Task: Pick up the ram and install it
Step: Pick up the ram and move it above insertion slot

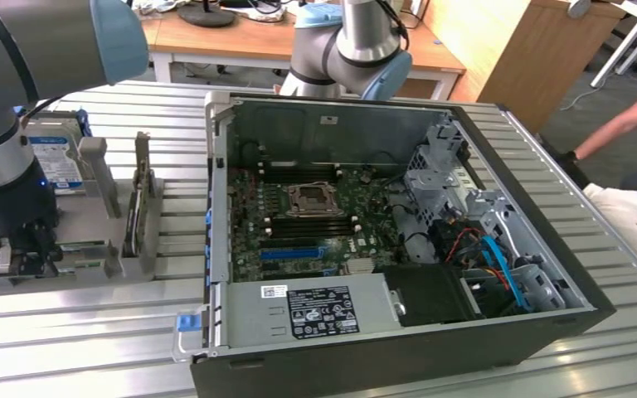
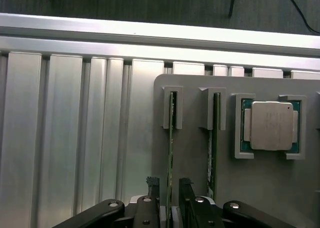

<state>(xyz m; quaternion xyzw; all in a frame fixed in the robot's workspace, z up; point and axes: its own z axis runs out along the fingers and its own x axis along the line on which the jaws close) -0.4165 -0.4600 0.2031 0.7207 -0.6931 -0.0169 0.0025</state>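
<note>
The gripper stands open, fingers either side of the ram. The ram sits edgewise in a grey holder on the tabletop.

We see the ram green along its edge, the processor silver on a green rim, the holder plate plain grey, the table silver with ribbed stripes.

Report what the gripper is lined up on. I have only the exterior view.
Observer: The open gripper straddles the ram, one jaw on each side; the stick stands on edge in its slot.
Operator: Name what sits beside it.
Observer: A second green stick stands in the neighbouring slot, outside the jaws.
Operator: Check the processor.
Observer: The silver processor lies flat in its pocket beyond that second stick.
</note>
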